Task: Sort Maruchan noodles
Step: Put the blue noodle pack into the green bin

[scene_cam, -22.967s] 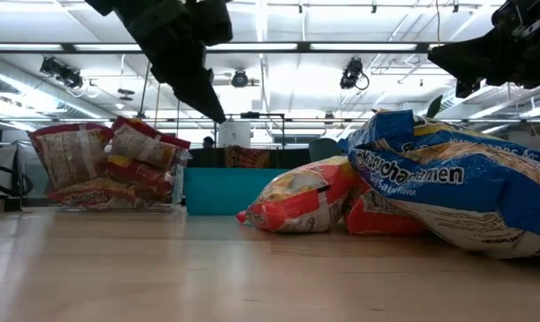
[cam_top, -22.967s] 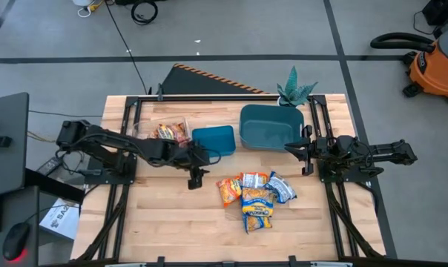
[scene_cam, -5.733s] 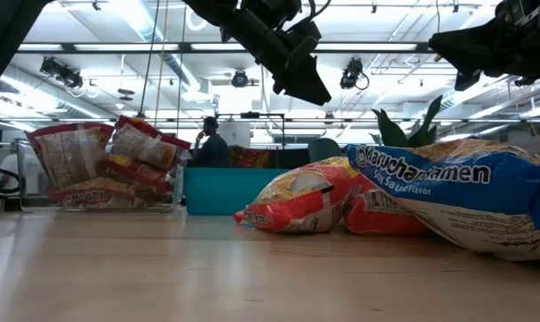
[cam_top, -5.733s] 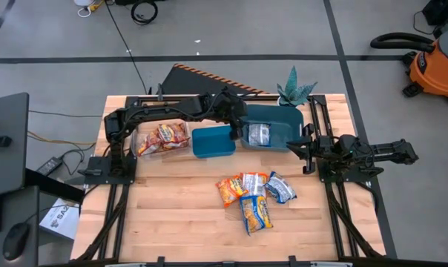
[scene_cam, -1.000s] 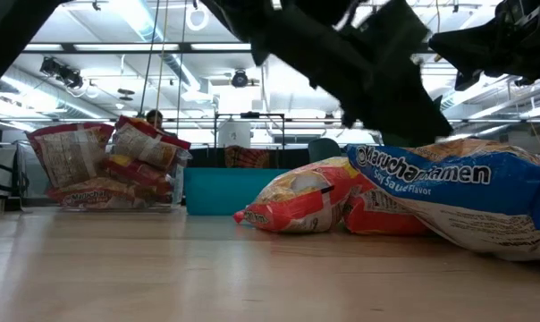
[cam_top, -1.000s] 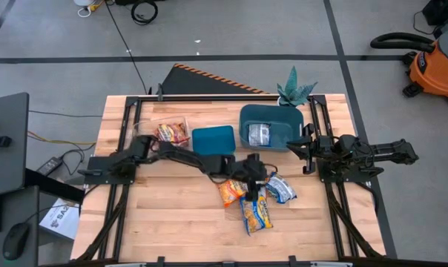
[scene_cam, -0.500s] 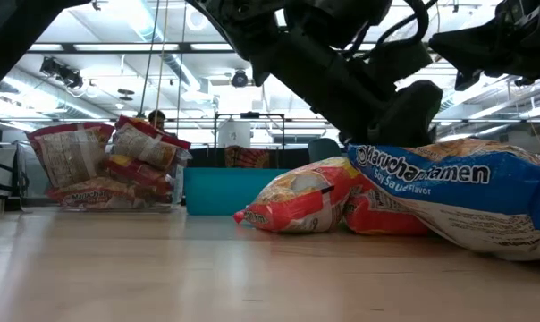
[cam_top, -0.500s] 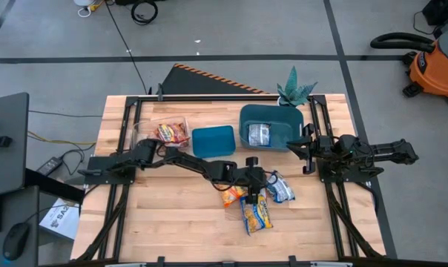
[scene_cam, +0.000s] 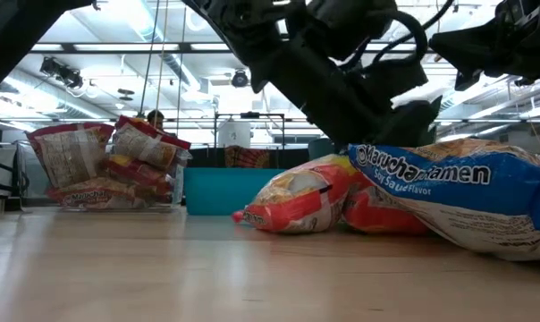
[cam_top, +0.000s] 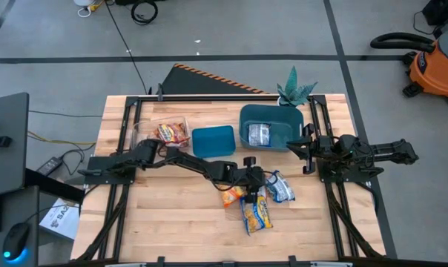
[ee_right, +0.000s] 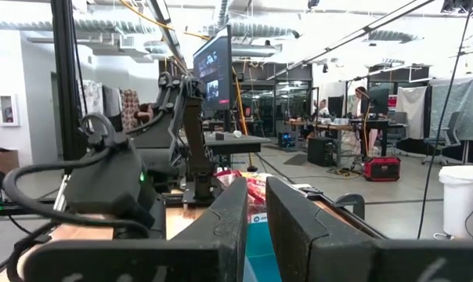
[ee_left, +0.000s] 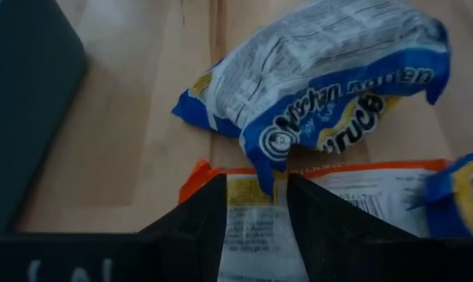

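Left gripper down at the blue-silver packet at table centre — fingers narrowly parted, straddling its corner, grip unclear. Right gripper waits at 3 o'clock, fingers apparently a slit apart.

Surface: pale wood planks. Loose packets: orange-yellow packet with white panel; blue-silver packet, white with blue band and yellow lettering. Teal bins. Maroon packets in clear box. Both arms dark.

Two dark jointed arms, black cables.
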Tool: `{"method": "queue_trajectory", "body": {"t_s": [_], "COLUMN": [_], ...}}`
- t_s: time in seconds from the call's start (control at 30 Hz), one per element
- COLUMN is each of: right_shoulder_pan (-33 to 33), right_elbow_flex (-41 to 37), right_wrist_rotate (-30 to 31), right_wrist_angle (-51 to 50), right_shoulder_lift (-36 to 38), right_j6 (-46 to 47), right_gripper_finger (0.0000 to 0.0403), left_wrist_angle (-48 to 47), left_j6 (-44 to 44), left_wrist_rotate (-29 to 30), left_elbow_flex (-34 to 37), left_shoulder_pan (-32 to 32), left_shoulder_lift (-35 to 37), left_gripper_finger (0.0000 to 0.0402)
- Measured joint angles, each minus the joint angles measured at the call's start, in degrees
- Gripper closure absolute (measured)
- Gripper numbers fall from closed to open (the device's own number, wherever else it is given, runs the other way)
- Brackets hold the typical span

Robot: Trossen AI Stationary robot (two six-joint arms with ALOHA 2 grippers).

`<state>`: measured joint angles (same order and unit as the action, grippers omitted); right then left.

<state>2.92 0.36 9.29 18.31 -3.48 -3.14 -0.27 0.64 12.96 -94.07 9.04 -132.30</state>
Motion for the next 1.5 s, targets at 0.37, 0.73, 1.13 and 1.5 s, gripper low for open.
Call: {"method": "queue_trajectory", "body": {"t_s": [0.37, 0.73, 1.13, 1.5], "right_shoulder_pan": [0.0, 0.0, 0.0, 0.0], "right_elbow_flex": [0.0, 0.0, 0.0, 0.0], "right_wrist_rotate": [0.0, 0.0, 0.0, 0.0], "right_wrist_angle": [0.0, 0.0, 0.0, 0.0], "right_shoulder_lift": [0.0, 0.0, 0.0, 0.0], "right_j6": [0.0, 0.0, 0.0, 0.0], "right_gripper_finger": [0.0348, 0.0348, 0.0348, 0.0348], "left_wrist_angle": [5.0, 4.1, 4.7, 2.8], "left_j6": [0.6, 3.1, 11.0, 19.4], "left_wrist_rotate": [-6.9, -6.7, -2.9, 1.0], "left_elbow_flex": [0.0, 0.0, 0.0, 0.0], "left_shoulder_pan": [-1.0, -3.2, -10.3, -17.8], "left_shoulder_lift": [0.0, 4.4, 12.7, 16.8], "left_gripper_finger": [0.0386, 0.0398, 0.0400, 0.0400]}}
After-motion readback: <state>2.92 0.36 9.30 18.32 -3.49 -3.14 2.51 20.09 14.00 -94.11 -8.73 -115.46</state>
